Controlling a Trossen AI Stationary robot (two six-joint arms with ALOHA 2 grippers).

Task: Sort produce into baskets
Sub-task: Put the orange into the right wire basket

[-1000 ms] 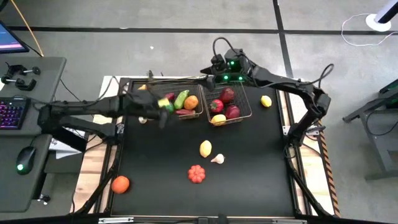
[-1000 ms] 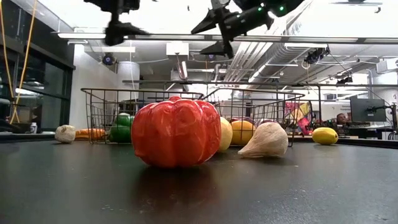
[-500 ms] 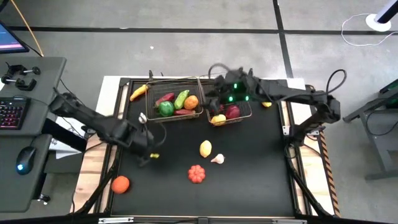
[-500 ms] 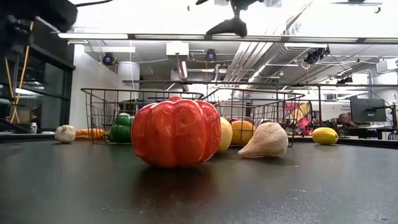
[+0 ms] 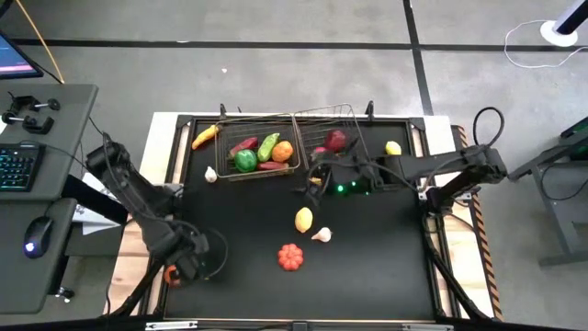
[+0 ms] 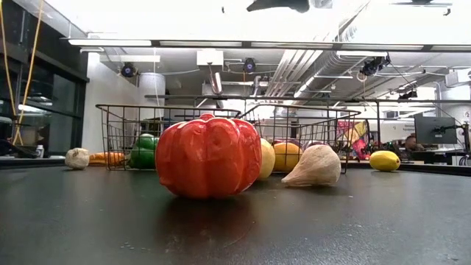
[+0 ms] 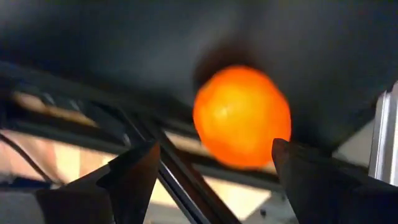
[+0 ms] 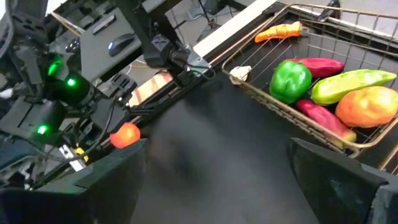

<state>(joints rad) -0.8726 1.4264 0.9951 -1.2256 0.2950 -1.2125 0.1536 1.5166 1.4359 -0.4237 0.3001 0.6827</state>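
One orange (image 5: pixel 172 272) at the lower left of the surface (image 5: pixel 367 267) sits below the left tool's (image 7: pixel 211 180) spread fingers, ungrasped; closing comes next, while the right tool (image 8: pixel 214 180) hovers released near the baskets (image 5: pixel 354 115).

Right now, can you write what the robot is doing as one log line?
left gripper: open over orange at table corner | right gripper: open, empty, beside baskets | loose: lemon, garlic, tomato

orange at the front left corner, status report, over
Left gripper open, right over the orange, not gripping. Right gripper open, empty, by the right basket. Nothing blocking the orange; lemon, garlic, tomato loose mid-table.
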